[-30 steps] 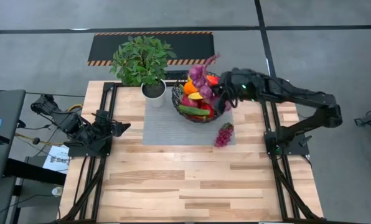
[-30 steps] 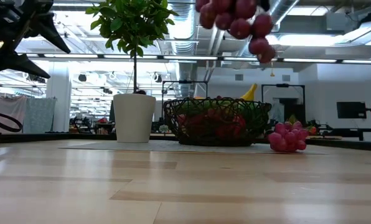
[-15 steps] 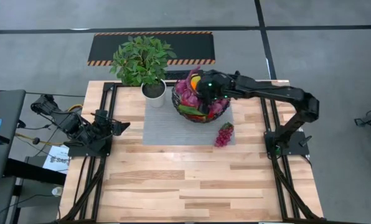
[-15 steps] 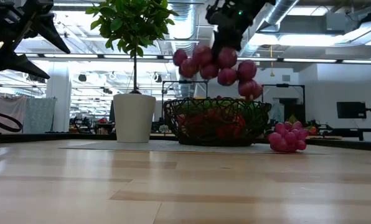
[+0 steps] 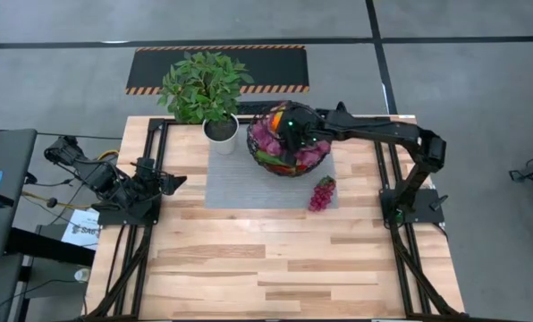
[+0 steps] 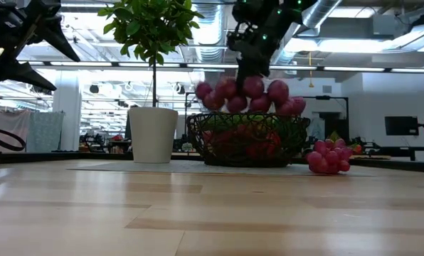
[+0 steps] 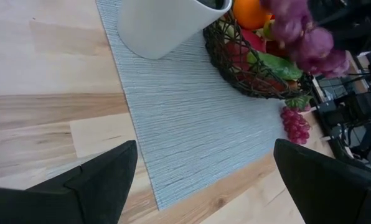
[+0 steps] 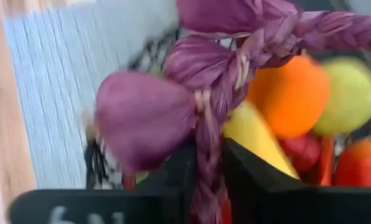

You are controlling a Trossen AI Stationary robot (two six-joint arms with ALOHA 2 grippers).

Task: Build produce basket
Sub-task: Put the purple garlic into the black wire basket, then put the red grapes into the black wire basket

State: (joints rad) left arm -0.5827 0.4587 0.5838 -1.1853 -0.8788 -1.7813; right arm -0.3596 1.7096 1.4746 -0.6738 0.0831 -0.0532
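Note:
The black wire basket [image 5: 254, 143] stands on a grey mat, filled with toy produce: an orange, a yellow piece, red and green pieces. It also shows in the low view [image 6: 247, 139]. My right gripper [image 6: 252, 65] is over the basket, shut on a string of purple bulbs [image 6: 244, 92] that hangs just over the basket's rim. A pink grape bunch [image 5: 322, 193] lies on the mat, right of the basket. My left gripper [image 7: 204, 186] is open and empty at the table's left edge. My right gripper pinches the string's braided purple stem [image 8: 205, 155] between its two fingers [image 8: 248, 180]. The fingers come from above, pointing down. The bulbs hang below and spread sideways over the produce. I cannot tell whether the lowest bulbs touch the basket.
A leafy potted plant [image 5: 204, 88] in a white pot [image 5: 221, 131] stands just left of the basket. The grey mat [image 5: 240, 183] lies under the pot and basket. Bare wood table [image 5: 275, 259] stretches toward the near edge.
My right gripper has gone toward the table's left edge, over the basket, and down. The purple string, first held high above the basket's right side, now hangs low over the basket's rim.

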